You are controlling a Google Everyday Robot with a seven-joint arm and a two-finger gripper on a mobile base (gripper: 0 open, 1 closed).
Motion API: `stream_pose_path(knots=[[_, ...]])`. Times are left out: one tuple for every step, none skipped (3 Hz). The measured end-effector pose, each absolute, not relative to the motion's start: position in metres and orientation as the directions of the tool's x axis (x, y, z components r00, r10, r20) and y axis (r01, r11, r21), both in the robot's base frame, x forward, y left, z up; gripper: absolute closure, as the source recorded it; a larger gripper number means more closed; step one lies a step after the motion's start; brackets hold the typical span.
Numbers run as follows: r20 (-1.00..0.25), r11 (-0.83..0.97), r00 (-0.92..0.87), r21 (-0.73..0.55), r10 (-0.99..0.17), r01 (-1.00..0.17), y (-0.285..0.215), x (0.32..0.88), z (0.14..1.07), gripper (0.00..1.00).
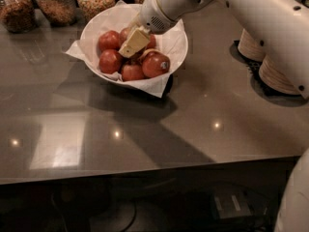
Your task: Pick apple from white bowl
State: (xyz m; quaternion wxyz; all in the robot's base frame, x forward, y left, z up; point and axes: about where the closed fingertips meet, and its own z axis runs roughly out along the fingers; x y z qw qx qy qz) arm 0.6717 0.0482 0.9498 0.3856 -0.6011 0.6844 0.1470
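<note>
Apple (150,43), red with a paler blush, sits mostly hidden under the tan gripper (131,45) in the one glossy, paper-lined white bowl (177,45) near the grey worktop's (145,124) far edge. Four glass jars (57,4) line that edge, cut off. Five or six red apples (110,61) show. I cannot tell how far the gripper is open.

I record the wide, glossy white round bowl (85,40), lined with crumpled white paper, upright at 11 o'clock on the counter. The roundish red apple with a pale yellow-green blush (146,53) lies near the bowl's centre, toward 4 o'clock, partly hidden under the gripper (134,42).
</note>
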Motion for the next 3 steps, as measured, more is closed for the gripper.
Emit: stream_pose_path(knots=[[-0.691, 0.199, 0.065, -0.296, -0.720, -0.934, 0.049, 0.666, 0.968, 1.00], [-0.671, 0.154, 0.115, -0.327, -0.733, -0.932, 0.044, 0.660, 0.987, 1.00], [-0.654, 0.122, 0.146, -0.345, -0.742, -0.931, 0.037, 0.656, 0.999, 1.00]])
